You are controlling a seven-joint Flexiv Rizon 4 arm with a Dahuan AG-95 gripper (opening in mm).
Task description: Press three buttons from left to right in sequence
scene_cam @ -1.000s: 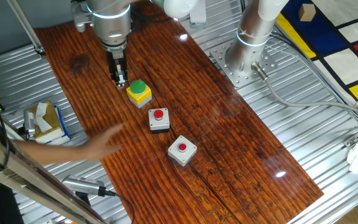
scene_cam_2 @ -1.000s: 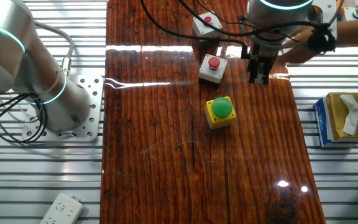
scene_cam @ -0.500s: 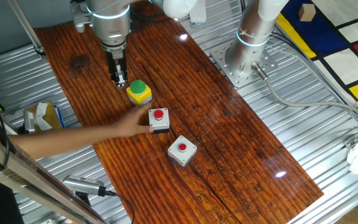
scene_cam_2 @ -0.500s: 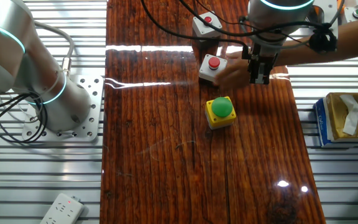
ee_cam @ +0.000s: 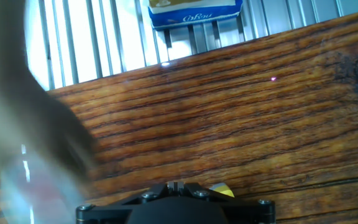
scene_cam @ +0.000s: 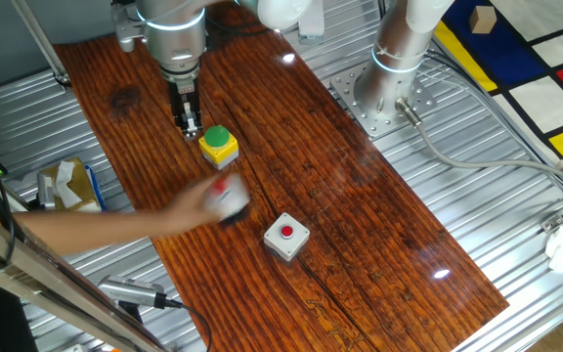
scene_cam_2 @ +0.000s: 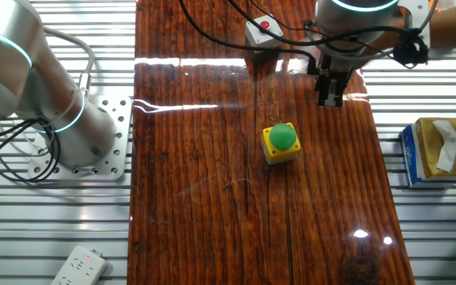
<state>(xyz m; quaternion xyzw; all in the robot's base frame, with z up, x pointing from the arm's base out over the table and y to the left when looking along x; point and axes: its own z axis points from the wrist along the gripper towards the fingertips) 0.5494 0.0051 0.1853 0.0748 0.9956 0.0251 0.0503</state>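
two button boxes sharp, yellow box [scene_cam: 219, 146], grey box [scene_cam: 286, 237], third blurred

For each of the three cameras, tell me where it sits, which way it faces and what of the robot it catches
One fixed view: high off a table corner, looking down the board; shows the gripper beside the yellow box.
The other fixed view: overhead from the opposite side; gripper, same yellow box.
Hand view: on the hand, facing the wood; only the gripper base shows.

Two opposite overheads sharing table [scene_cam: 360, 205], close downward hand view
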